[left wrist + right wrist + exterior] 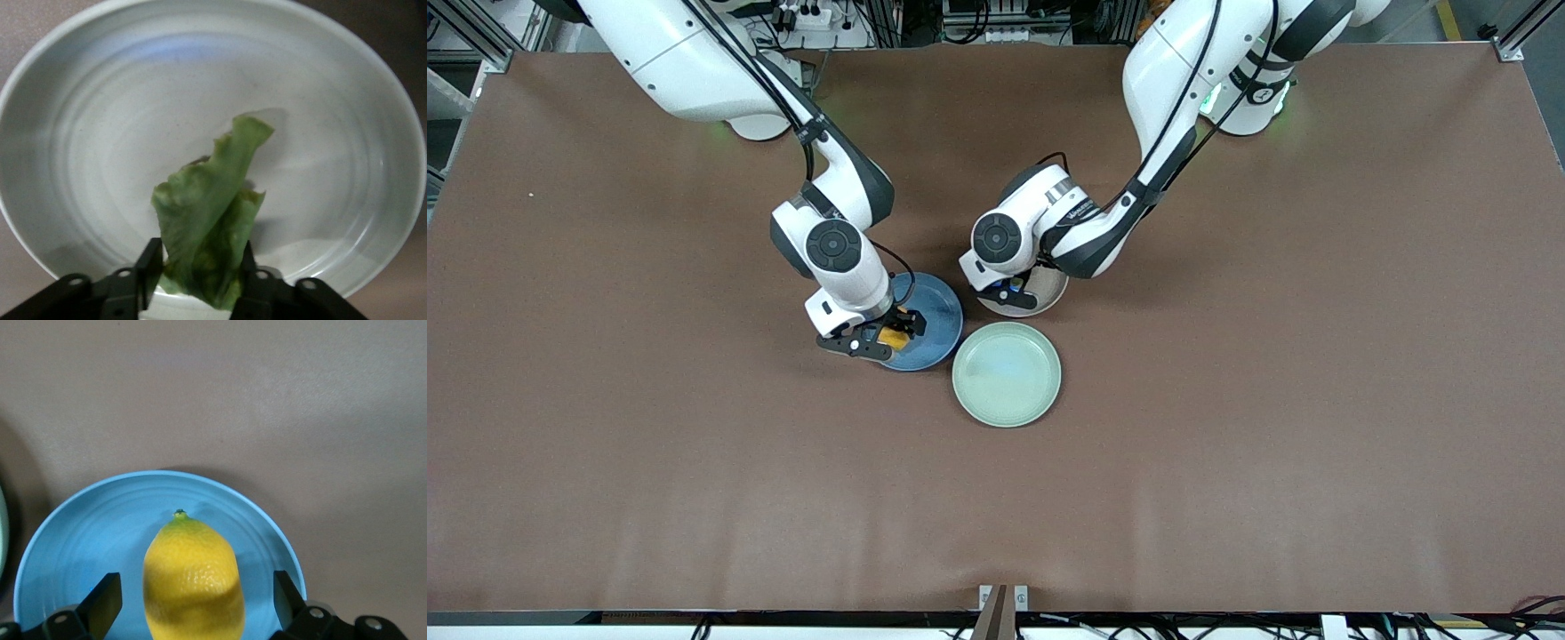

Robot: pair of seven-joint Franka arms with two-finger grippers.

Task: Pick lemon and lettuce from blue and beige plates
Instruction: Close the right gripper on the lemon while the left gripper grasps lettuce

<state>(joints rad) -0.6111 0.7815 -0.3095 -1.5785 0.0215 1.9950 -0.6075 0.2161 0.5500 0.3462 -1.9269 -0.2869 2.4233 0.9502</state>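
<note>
The yellow lemon lies on the blue plate. My right gripper is low over it and open, one finger on each side with a gap to the fruit. From the front, the lemon shows between those fingers on the blue plate. The wrinkled green lettuce stands folded upright on the beige plate. My left gripper is closing on the lettuce, one finger on each side of its lower part. From the front, the left gripper hides most of the beige plate.
A pale mint-green plate sits bare, nearer the front camera, touching or almost touching both other plates. Brown table spreads wide around the three plates.
</note>
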